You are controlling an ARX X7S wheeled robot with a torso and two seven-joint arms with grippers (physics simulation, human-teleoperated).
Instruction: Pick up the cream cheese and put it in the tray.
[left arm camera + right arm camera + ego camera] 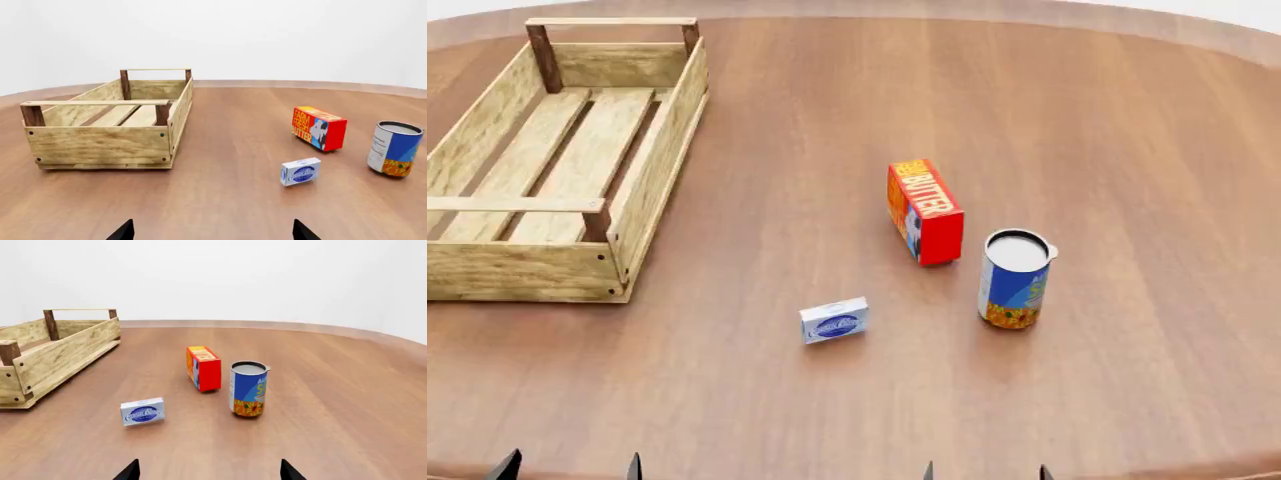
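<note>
Both grippers, left gripper (570, 466) and right gripper (985, 470), sit spread apart, holding nothing. On the table (1121, 130), the cream cheese (834, 321) stands between the tray (554, 160) and the can (1014, 279), near the butter box (925, 211).

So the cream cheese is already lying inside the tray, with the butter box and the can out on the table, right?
Not quite. The cream cheese is not in the tray; the head view shows it on the table, apart from the tray, near the butter box and the can. Those two do stand out on the table.
</note>
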